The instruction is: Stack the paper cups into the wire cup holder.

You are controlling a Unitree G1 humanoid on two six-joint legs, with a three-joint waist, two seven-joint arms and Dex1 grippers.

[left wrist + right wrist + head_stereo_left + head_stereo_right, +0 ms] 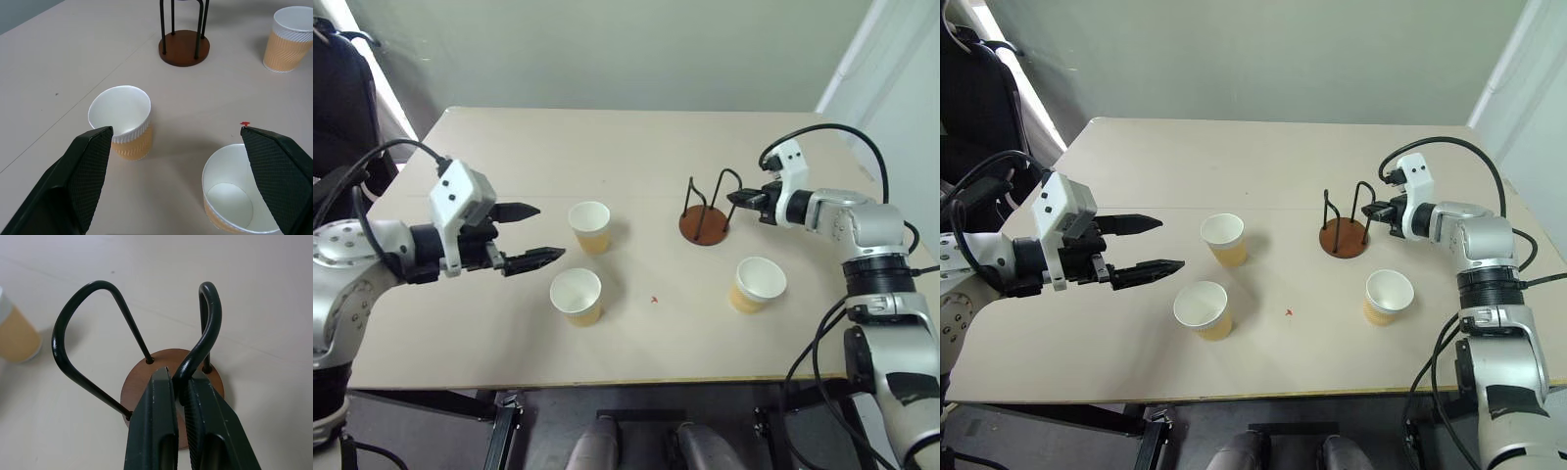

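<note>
Upright on the beige worktop [509, 137], the wire cup holder [706, 223] stands toward the right side, one of its black loops pinched between the closed fingers of the right end effector [180, 396]. Three paper cups sit apart around it: one [590, 226] to its left, one [577, 296] nearer the front edge, one [758, 284] just in front of the holder. Beside the two left cups, the left end effector [530, 236] hangs with fingers spread wide, holding nothing.

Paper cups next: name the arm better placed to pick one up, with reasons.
Left. The left gripper is open, hovering beside two paper cups; the right gripper is shut on a loop of the wire cup holder.
</note>
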